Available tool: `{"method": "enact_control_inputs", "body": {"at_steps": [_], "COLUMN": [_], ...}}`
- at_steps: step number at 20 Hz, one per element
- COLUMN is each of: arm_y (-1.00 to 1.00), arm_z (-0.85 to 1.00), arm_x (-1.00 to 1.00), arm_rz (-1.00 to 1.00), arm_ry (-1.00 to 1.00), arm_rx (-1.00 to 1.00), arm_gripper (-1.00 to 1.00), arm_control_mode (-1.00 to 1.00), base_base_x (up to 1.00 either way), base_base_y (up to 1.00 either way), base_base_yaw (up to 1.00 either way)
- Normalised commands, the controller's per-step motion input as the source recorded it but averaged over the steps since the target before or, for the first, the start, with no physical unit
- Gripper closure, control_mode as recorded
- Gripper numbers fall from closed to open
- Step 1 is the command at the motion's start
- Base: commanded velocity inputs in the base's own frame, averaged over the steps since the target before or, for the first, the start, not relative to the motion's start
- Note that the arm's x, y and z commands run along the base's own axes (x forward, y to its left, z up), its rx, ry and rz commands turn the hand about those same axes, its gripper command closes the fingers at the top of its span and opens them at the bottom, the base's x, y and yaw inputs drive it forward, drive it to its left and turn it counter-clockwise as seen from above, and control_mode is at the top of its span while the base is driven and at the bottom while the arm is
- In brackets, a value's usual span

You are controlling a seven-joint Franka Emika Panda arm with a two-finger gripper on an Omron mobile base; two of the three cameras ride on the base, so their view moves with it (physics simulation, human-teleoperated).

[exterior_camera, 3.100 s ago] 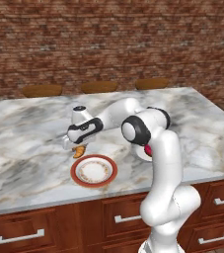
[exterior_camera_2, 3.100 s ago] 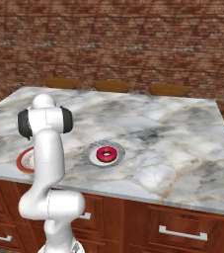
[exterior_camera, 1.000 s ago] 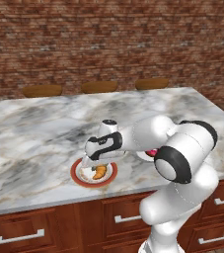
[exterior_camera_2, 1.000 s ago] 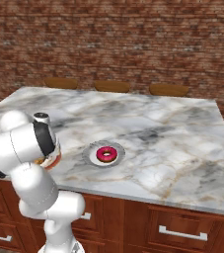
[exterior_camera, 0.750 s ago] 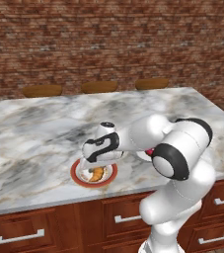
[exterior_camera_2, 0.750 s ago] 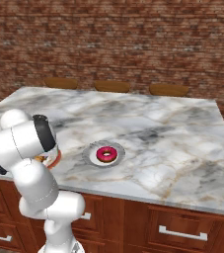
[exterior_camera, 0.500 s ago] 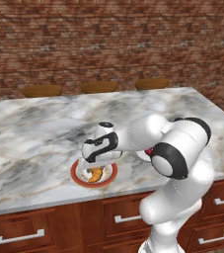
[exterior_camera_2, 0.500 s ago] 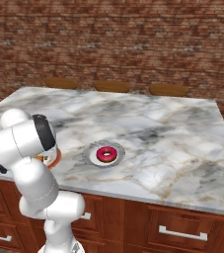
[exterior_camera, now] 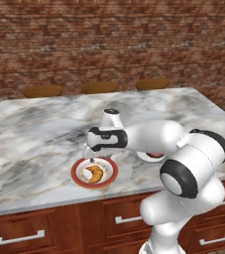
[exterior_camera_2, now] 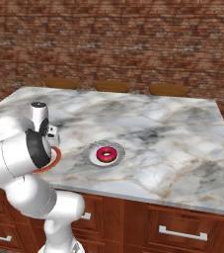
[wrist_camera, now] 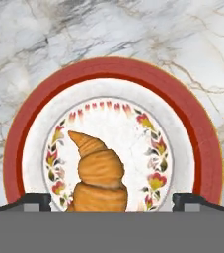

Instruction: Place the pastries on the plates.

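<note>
Croissant (wrist_camera: 97,173) first: we judge it light, soft and flaky, easily crushed, so any hold should be gentle and taken across its thick middle, not at the thin tapering tips. It lies flat in the patterned cream centre of the red-rimmed plate (wrist_camera: 113,71), clear of the rim. In the hand view its long axis runs up and down the picture, one pointed tip toward the far rim and the broad part nearest the camera. In the left base view its curved body (exterior_camera: 94,173) lies across the plate's middle, but it is too small there for us to name exactly which way its tips point.

We see the gripper (wrist_camera: 111,201) poised directly over the plate with its jaws spread wide, one finger tip either side of the croissant and neither touching it, so it has hold of nothing. In the left base view the hand sits just above the plate's far rim.

The red-rimmed plate (exterior_camera: 94,172) rests near the front edge of the marble counter (exterior_camera: 29,134), toward its left half. The donut (exterior_camera_2: 106,154), a stiff ring with dark pink icing, lies flat in the middle of the grey-rimmed white plate (exterior_camera_2: 91,154), also near the front edge and just to the right of the first plate. Being round, it has no long axis. With a pastry on each plate, we judge the task essentially done.
</note>
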Motion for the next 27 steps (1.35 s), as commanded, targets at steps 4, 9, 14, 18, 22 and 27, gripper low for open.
{"method": "enact_control_inputs", "body": {"at_steps": [4,9,14,18,22,27], "arm_y": [-0.59,-0.92,-0.7,-0.43,-0.34,-0.32], "arm_z": [1.0,1.0,1.0,1.0,1.0,1.0], "arm_x": [0.0,-0.3,-1.0,-1.0,-1.0,-1.0], "arm_rz": [0.0,0.0,0.0,0.0,0.0,-0.07], "arm_ry": [-0.08,-0.22,-0.25,-0.29,-0.23,-0.03], "arm_rx": [-0.06,-0.05,0.0,0.0,0.01,0.05], "arm_gripper": [-1.0,-1.0,-1.0,-1.0,-1.0,-1.0], "arm_control_mode": [-1.0,-1.0,-1.0,-1.0,-1.0,-1.0], "base_base_x": [0.0,0.0,0.0,0.0,0.0,0.0], "base_base_y": [0.0,0.0,0.0,0.0,0.0,0.0], "base_base_yaw": [0.0,0.0,0.0,0.0,0.0,0.0]}}
